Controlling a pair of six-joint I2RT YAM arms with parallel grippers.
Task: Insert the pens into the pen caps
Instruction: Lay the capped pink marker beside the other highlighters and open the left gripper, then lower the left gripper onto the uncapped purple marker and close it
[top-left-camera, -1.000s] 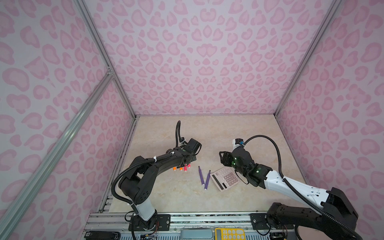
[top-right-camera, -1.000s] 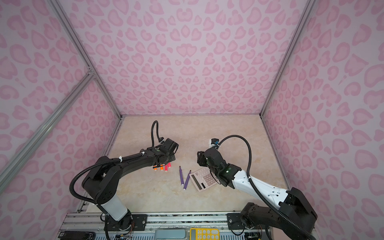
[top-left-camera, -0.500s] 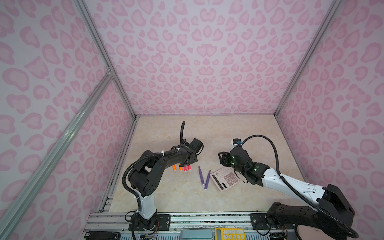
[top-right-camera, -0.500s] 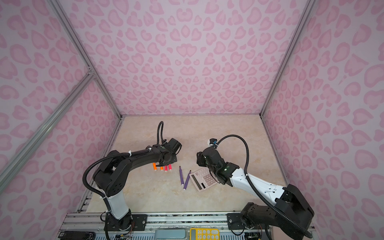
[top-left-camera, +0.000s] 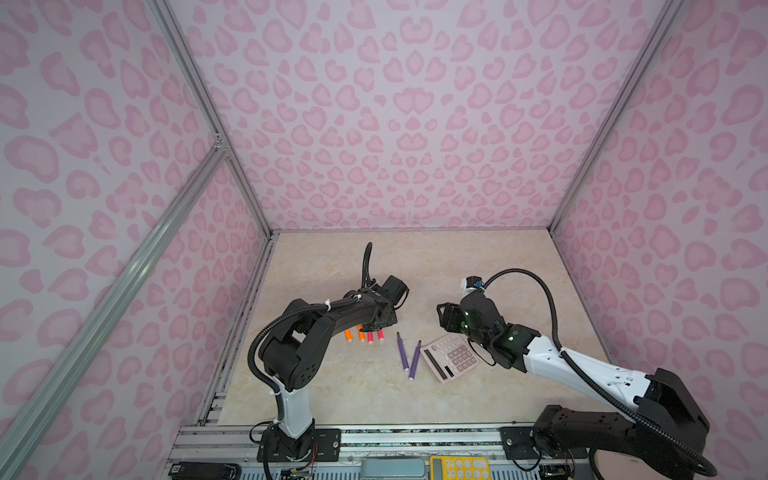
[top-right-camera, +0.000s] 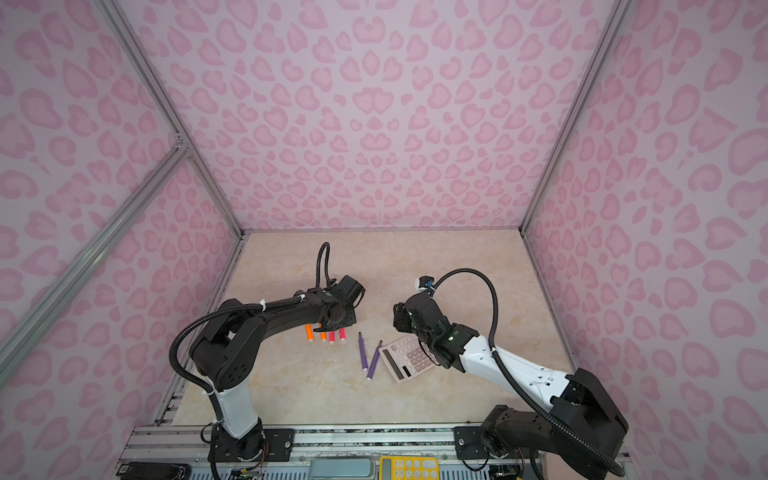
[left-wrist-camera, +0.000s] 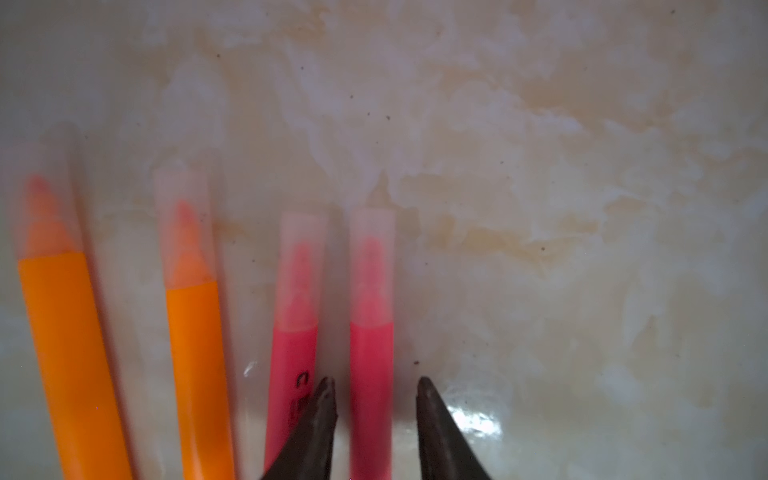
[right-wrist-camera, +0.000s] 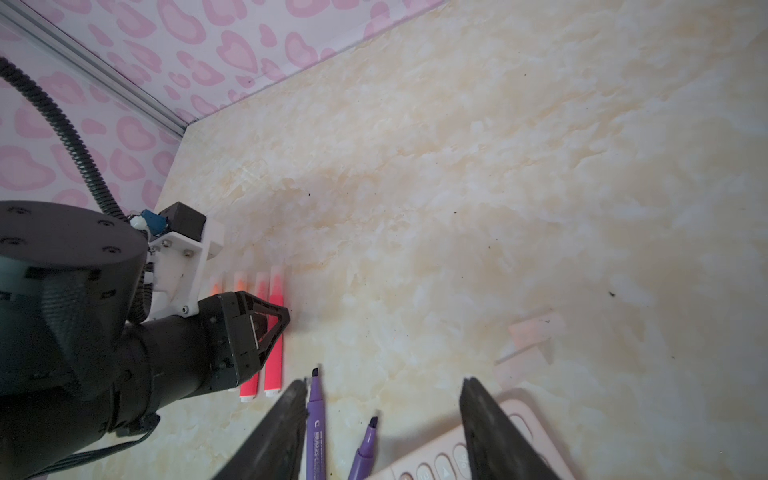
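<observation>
Soft, even light. Your left wrist view shows blurred pens (left-wrist-camera: 372, 353) and glare on the counter (left-wrist-camera: 478, 419); top views distort edgeward.

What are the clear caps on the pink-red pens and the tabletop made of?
Clear tube caps on the pink-red pens: probably frosted translucent plastic; the tips show hazily through. Beige marbled tabletop: glossy, maybe laminate or printed film; it reflects a bright glare.

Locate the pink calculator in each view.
Both top views: calculator right of centre, partly under the right arm.
Left wrist: not in it.
Right wrist: keys show between the fingers of the right gripper.
Shared landmark: two purple pens beside it.
</observation>
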